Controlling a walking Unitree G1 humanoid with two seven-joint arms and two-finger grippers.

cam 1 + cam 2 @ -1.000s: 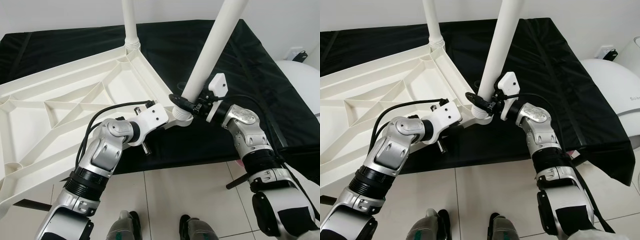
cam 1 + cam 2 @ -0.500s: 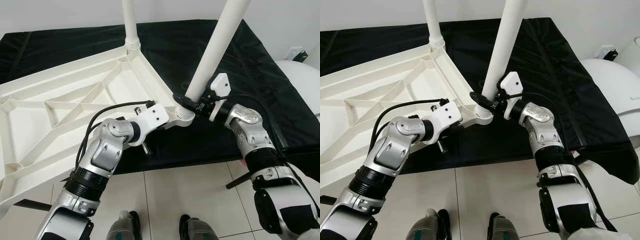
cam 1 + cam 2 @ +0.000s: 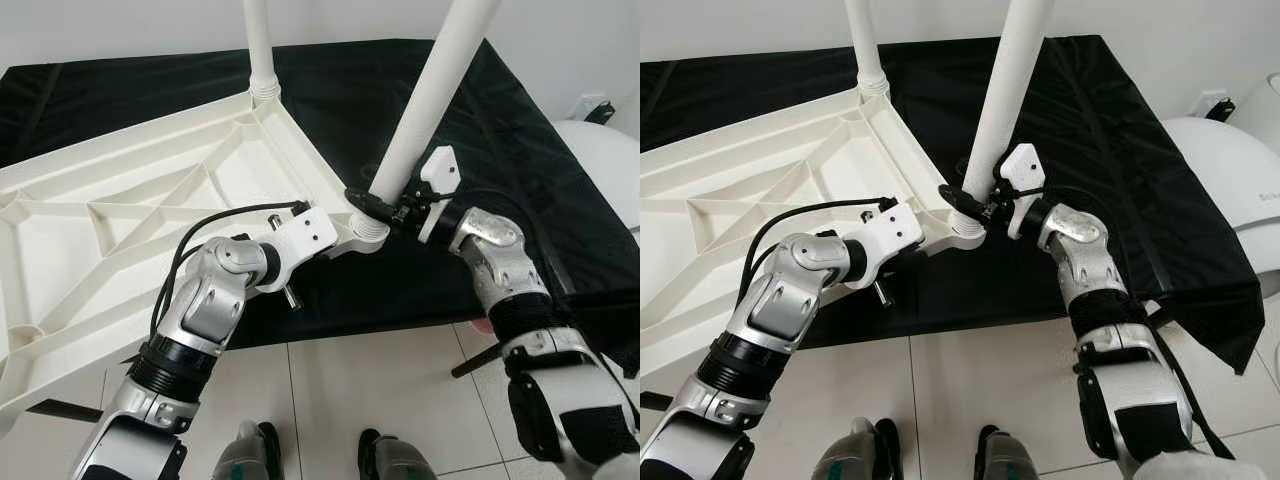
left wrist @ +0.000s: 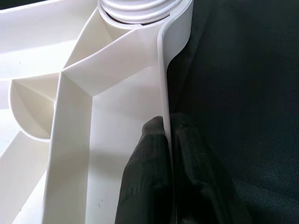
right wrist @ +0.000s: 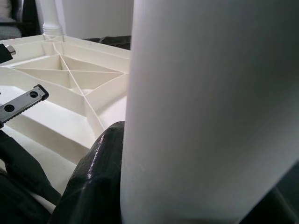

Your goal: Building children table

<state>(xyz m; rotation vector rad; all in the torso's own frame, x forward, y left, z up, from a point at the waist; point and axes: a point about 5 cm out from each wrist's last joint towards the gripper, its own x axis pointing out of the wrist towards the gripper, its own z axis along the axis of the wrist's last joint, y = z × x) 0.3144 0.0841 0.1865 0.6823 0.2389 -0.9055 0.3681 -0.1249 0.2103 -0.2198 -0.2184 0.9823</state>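
Note:
The white table top (image 3: 130, 200) lies upside down on a black cloth. One white leg (image 3: 260, 50) stands screwed into its far corner. A second leg (image 3: 430, 100) leans over the near corner socket (image 3: 368, 232). My right gripper (image 3: 375, 203) is shut around this leg just above its lower end; the right wrist view has the leg (image 5: 210, 102) close up with a black finger (image 5: 98, 172) against it. My left gripper (image 4: 167, 123) is shut on the table top's thin rim (image 4: 163, 70), just short of the threaded socket.
The black cloth (image 3: 520, 130) covers a low surface and hangs over its front edge. A white rounded appliance (image 3: 605, 160) stands at the right. Tiled floor (image 3: 350, 390) and my feet (image 3: 250, 455) are below.
My right wrist has shifted slightly to the right with the leg, which still leans over the socket. The left arm and table top have stayed put.

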